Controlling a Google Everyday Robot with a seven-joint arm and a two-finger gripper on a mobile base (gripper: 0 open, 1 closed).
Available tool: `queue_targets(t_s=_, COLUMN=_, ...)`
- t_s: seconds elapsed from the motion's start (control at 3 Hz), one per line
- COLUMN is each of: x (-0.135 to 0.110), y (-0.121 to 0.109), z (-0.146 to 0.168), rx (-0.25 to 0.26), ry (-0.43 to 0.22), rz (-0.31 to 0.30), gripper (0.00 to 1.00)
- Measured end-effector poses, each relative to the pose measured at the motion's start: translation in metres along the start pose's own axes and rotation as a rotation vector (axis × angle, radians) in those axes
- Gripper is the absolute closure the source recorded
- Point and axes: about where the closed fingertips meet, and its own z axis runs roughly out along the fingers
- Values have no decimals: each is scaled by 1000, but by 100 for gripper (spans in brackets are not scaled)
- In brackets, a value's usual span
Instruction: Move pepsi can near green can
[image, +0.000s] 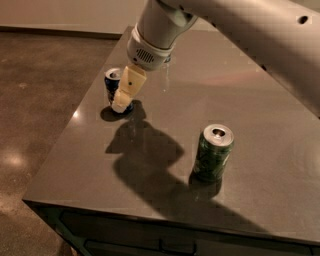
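The pepsi can (110, 85) stands upright near the left edge of the bench (85, 167), towards its far end. It is the thing most at risk. The end effector (121, 101) hangs right in front of it and covers much of its right side. If the end effector comes in off-centre or too low, it could tip the can or push it towards the edge and onto the floor. A grip taken only on the rim would probably slip once the can is lifted.

Only part of the can shows: a blue side with a pale marking and a silver top with a dark opening. I cannot tell how far open the end effector is, or whether it has hold of the can.

The green can (214, 152) stands upright well apart, to the right and nearer the front edge. It could be knocked over if the pepsi can is set down too close to it. The arm's shadow lies on the bench between the two cans.
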Motion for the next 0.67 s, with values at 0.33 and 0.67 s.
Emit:
queue_targets(t_s=0.33, x=-25, y=-1, z=20, rx=-22, ry=-17, rz=-12, gripper=0)
queue_targets(t_s=0.67, x=-47, y=-8, z=42, rx=-45, ry=-12, rz=-26, gripper=3)
